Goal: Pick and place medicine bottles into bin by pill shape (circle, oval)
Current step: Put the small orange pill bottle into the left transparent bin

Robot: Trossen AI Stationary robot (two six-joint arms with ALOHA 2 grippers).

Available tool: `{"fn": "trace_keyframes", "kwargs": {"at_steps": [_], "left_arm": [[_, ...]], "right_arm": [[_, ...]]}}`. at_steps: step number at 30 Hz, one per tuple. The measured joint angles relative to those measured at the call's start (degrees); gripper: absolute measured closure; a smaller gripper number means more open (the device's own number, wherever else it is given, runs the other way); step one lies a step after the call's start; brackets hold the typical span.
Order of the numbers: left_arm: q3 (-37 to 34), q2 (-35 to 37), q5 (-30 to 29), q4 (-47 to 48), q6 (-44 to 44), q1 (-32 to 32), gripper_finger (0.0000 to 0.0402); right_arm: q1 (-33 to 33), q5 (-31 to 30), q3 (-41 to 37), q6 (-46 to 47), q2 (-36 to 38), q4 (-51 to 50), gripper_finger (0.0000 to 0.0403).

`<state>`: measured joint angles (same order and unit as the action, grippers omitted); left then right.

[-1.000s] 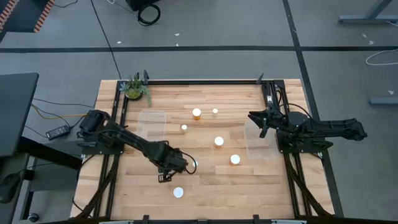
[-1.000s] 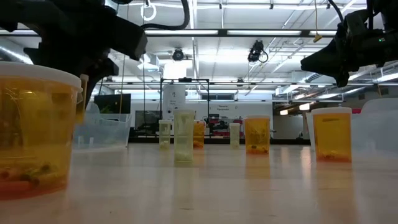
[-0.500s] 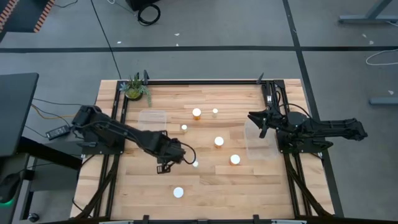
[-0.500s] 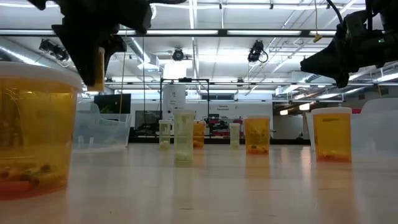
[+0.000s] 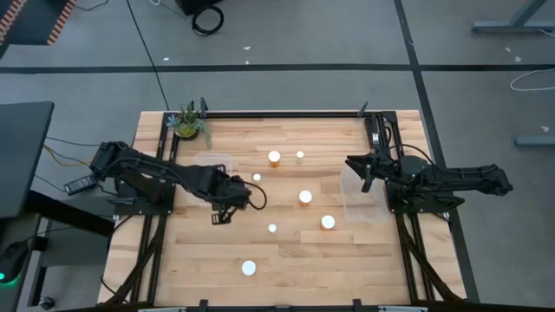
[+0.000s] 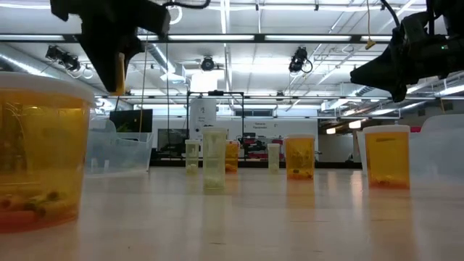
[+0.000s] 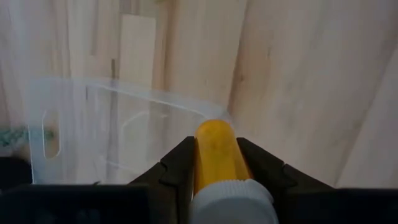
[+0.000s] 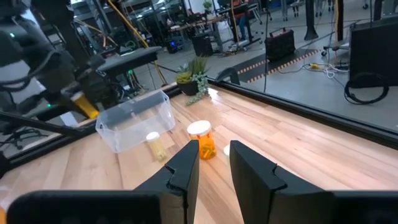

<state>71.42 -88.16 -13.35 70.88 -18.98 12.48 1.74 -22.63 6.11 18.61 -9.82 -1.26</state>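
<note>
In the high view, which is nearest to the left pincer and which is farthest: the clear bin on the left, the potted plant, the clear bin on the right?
Measured from the left pincer, which grips a bottle:
1. Left clear bin, just beyond the pincer, toward the table's far edge.
2. Potted plant, at the far left corner.
3. Right clear bin, across the table, by the right arm.

Table [image 5: 286,260]: pale wood planks, smooth, faint sheen; bottles [image 6: 386,156]: translucent amber plastic, glossy, with matt white plastic caps [image 5: 249,268]; bins [image 7: 118,134]: clear thin plastic, smooth and slightly shiny; left gripper [image 7: 214,163]: matt black plastic fingers [image 7: 177,168]; arms [image 5: 451,182]: dark, matt finish; table frame [image 5: 277,113]: black metal rails.
</note>
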Motion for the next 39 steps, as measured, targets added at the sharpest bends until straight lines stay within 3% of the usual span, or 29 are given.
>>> {"fn": "trace_keyframes", "kwargs": {"at_steps": [11,19,26,39], "left_arm": [[-5.47,5.66,-0.49,-0.97,5.42,-5.38,0.0284],[-13.93,11.12,-0.4,-6.27,9.13,-12.84,0.0278],[-16.82,11.52,2.03,-7.2,10.61,-19.34,0.0283],[-25.01,11.45,4.2,-17.39,11.88,-30.78,0.0282]], "right_arm": [[-0.02,0.28,0.01,-0.01,-1.02,-0.47,0.0306],[-0.02,0.26,0.0,0.0,-1.47,-0.47,0.0306],[0.0,0.24,0.0,-0.02,-2.15,-0.46,0.0306],[-0.02,0.22,0.0,0.0,-2.34,-0.37,0.0306]]}}
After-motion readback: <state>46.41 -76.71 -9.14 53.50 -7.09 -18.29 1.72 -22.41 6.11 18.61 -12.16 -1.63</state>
